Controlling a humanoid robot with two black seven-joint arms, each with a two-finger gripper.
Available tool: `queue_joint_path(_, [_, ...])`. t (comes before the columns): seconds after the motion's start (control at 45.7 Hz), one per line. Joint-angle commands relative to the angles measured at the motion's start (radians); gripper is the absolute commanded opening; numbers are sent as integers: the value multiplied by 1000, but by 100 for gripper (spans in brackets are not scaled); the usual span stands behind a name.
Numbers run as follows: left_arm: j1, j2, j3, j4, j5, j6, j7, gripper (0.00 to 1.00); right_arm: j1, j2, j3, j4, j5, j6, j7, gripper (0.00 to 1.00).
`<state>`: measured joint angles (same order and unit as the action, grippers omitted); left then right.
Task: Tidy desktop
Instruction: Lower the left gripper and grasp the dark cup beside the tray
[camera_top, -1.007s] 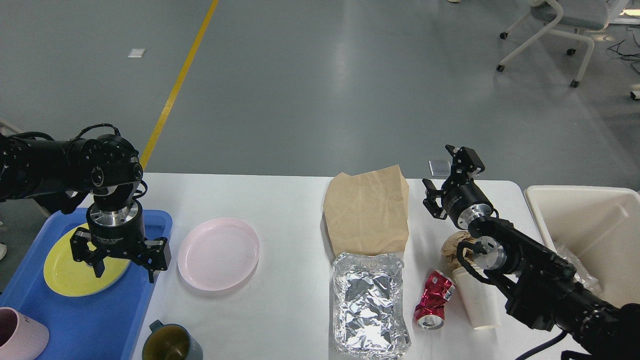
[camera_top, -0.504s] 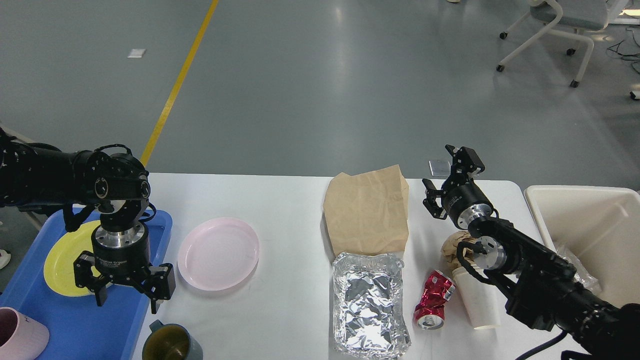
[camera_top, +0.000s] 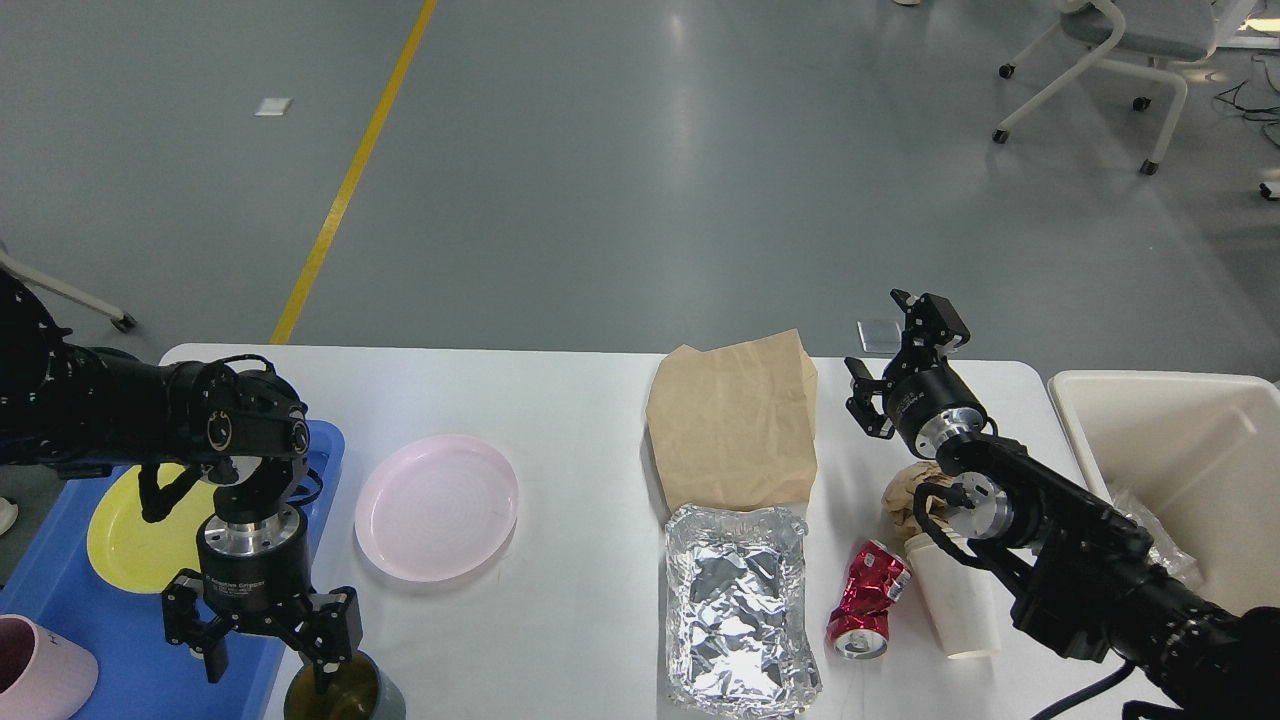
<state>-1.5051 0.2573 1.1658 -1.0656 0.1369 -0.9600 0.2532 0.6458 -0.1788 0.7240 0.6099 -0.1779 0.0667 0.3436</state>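
Left gripper spread, fingers pointing down, one finger over the grey mug at desktop near edge. Right gripper spread, empty, above desktop beside brown paper bag.

Lab: floor line, wheeled chair.

Single head cam, mounted high, looking forward and down. Worktop fills the lower half of frame at close range; grey floor takes the upper half. Left arm enters from the left edge, right arm from the lower right corner.
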Motion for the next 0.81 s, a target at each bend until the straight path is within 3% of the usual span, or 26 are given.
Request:
queue_joint_path(0.0, [29, -1, -2, 16, 6, 0, 0, 92, 0, 1, 0, -1, 0, 1, 0, 100])
queue_joint_path(0.175, [85, -1, -38, 29, 10, 55, 1, 80, 0, 1, 0, 1, 0, 1, 0, 100])
queue_joint_path(0.285, [101, -9, -48, 29, 9, 83, 1, 62, 0, 1, 0, -1, 0, 1, 0, 100])
queue_joint_path(0.657, [115, -44, -48, 50, -6, 64, 8, 0, 0, 1, 0, 1, 0, -1, 0, 100])
queue_joint_path(0.788, [117, -44, -54, 50, -11, 44, 6, 0, 0, 1, 0, 1, 0, -1, 0, 100])
